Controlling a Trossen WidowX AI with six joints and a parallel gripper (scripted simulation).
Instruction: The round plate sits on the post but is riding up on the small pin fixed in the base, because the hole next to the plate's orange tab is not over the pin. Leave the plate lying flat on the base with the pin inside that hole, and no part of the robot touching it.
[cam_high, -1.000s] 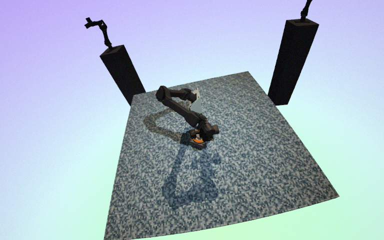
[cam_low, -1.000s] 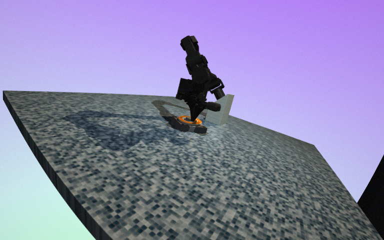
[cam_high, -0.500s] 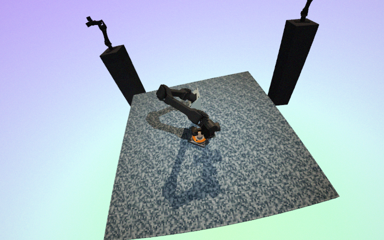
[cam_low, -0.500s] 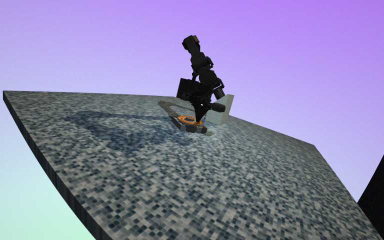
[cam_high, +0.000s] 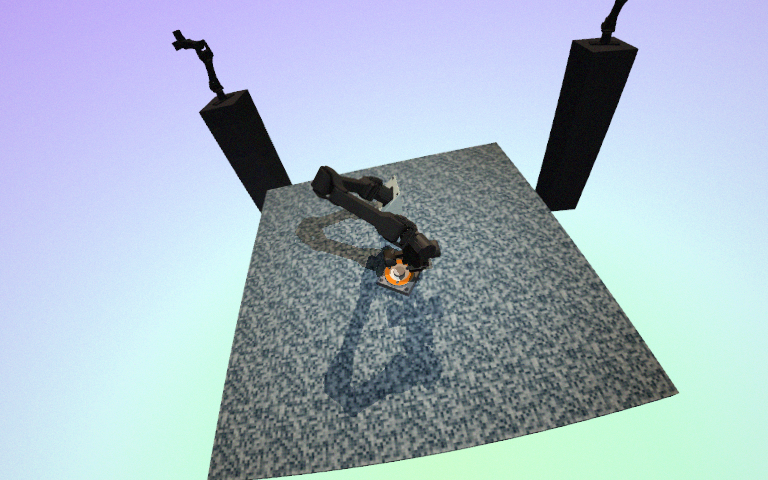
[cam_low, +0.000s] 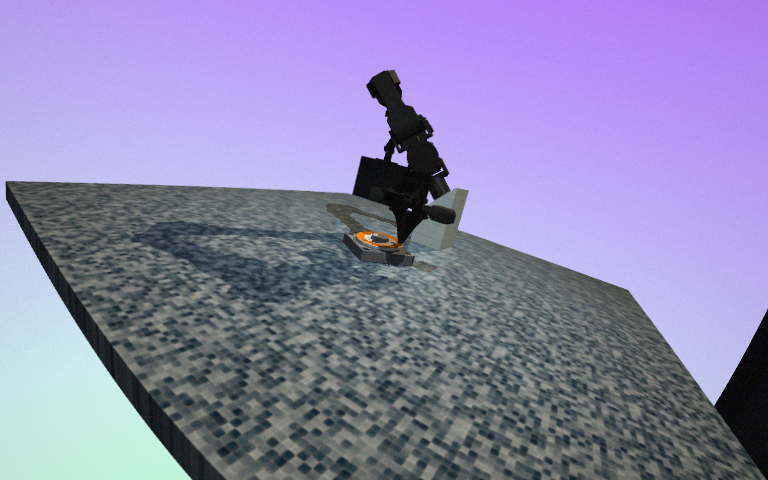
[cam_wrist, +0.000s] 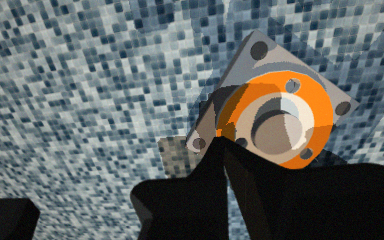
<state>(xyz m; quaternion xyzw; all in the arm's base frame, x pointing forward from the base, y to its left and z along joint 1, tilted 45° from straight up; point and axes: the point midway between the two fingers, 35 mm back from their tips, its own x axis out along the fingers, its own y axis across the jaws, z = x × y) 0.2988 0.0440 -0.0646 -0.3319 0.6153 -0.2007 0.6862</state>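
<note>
1. Top view. Desk (cam_high: 509, 339): speckled blue-grey surface, with two dark pillars (cam_high: 586, 121) standing past its far edge. Arm (cam_high: 368, 206): black, reaching from a pale mount (cam_high: 396, 195) near the far side toward the middle of the desk. Base (cam_high: 399, 284): small grey square block lying on the desk just below the wrist. Round plate (cam_high: 391, 276): orange ring on the base, partly covered by the arm; post (cam_high: 400, 273) shows as a pale disc at its centre. Gripper (cam_high: 403, 266): over the far part of the plate; contact cannot be told here.

2. Exterior view. Arm (cam_low: 410, 141): bent steeply downward over the base (cam_low: 376, 253). Gripper (cam_low: 402, 240): fingers drawn together into one narrow downward point, its tip at the plate's right-hand rim. Round plate (cam_low: 378, 238): orange, on top of the base; whether it lies level or tilted is too small to judge.

3. Wrist view. Fingers: fully closed against each other, only a thin seam between them, nothing held. Their tip meets the near-left edge of the round plate (cam_wrist: 320, 107). Base (cam_wrist: 260, 60): grey square with dark corner holes, set diagonally. Post (cam_wrist: 277, 131): grey, ringed by a white collar, through the plate's centre. Holes (cam_wrist: 292, 85): several small ones show round the orange ring. Tab and pin: not made out.
</note>
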